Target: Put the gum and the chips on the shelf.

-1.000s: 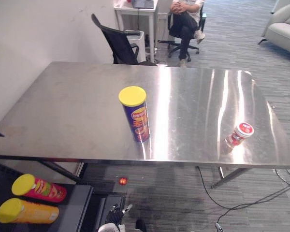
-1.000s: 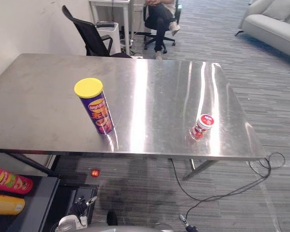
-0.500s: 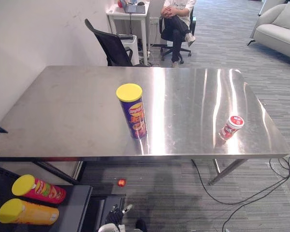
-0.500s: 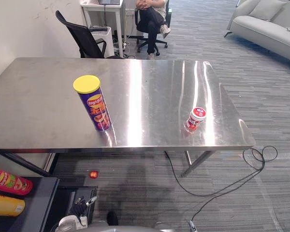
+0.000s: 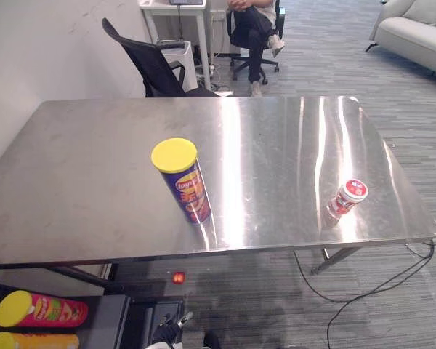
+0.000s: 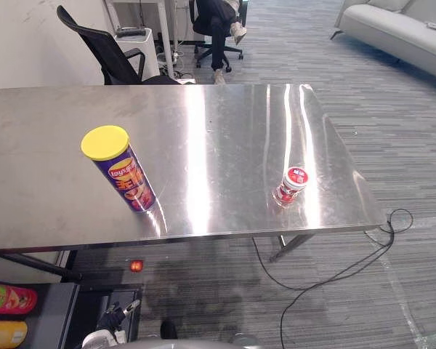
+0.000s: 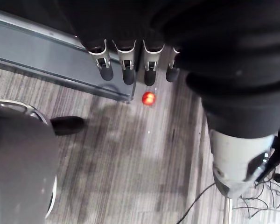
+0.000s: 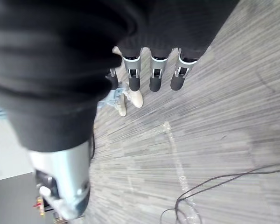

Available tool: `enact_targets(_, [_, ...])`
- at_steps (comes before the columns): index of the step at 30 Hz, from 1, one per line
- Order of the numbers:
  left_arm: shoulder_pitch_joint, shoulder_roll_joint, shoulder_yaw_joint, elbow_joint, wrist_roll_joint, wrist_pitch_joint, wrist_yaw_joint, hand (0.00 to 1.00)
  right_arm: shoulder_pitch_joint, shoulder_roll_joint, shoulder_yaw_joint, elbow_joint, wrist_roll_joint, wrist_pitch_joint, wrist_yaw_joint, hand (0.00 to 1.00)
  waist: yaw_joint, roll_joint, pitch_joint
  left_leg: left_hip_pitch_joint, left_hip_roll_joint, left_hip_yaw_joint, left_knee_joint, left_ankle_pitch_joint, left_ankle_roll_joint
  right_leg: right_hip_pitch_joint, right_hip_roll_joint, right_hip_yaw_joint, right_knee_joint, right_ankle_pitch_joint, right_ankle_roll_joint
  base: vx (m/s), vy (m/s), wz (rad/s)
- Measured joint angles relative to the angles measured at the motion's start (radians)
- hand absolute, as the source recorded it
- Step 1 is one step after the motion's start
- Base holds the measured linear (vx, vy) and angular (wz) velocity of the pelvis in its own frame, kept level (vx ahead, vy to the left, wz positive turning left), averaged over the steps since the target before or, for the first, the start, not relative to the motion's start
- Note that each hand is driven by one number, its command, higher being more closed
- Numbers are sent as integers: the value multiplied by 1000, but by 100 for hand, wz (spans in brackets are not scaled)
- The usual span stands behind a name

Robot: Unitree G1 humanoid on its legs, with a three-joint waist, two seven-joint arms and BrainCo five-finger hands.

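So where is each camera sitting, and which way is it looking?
Left eye view: on the robot's head, looking down at the steel table with the chips can and gum tub.
Right eye view: beside it on the head, sharing the same table, chips can and gum tub.
Left wrist view: on the left wrist, looking past the open left hand down to the carpet and a small red thing.
Right wrist view: on the right wrist, looking past the open right hand down to carpet.

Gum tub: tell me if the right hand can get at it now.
Probably yes: the gum tub stands alone near the table's right front edge; the right hand hangs open and empty over the floor.
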Motion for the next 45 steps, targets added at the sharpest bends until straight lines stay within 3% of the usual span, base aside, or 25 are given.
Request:
enact_targets(4, [4,0,-13,1,1,0,2,0,-28,-6,50,-37,-2,-17,-39,0,-2,-12,-20,0,-4,0,0,-4,3,-1,-4,0,0,0,0,-21,2,-2])
enact_targets(9, [19,-17,-47,1,1,-1,4,0,-59,-6,180,-285,-39,-43,-93,0,-21,16,-35,-3,-12,-1,0,-6,5,-12,-25,3,-1,12,-1,-73,42,-7])
enact_targets(11, [22,-23,-60,0,1,-1,6,0,-63,-6,214,-401,-92,-69,-125,0,-21,26,-40,-7,-22,0,-6,-3,11,-16,-33,0,-7,11,-1,-103,33,-7])
enact_targets(14, [26,-25,-87,1,1,0,6,0,-55,-5,254,-529,-154,-72,-154,0,-25,48,-44,-11,-27,-4,-7,1,16,-17,-40,-8,-15,8,-3,-93,43,2])
enact_targets(21, [52,-30,-108,-41,2,-1,4,0,-60,-10,350,-753,-296,-71,-165,0,-24,52,-48,-36,-38,-52,-6,16,25,-17,-46,-56,-18,14,5,-20,16,19])
enact_targets(26, [66,-31,-109,-69,1,-1,-3,0,-97,-91,461,-816,-385,-61,-106,0,-22,49,-47,-39,-45,-59,0,21,33,-16,-46,-59,-19,22,16,61,1,3])
enact_targets(35, [72,-30,-109,-83,1,-11,-25,0,-119,-250,699,-967,-445,-56,30,0,-23,41,-40,-38,-46,-63,-6,21,33,-17,-48,-60,-19,22,17,20,-2,-1])
enact_targets(45, [83,-29,-126,-116,-1,-31,-44,0,-148,-315,871,-1089,-444,-64,140,0,-24,35,-16,-56,-57,-66,-6,22,35,-37,-60,-61,-16,24,20,2,10,0])
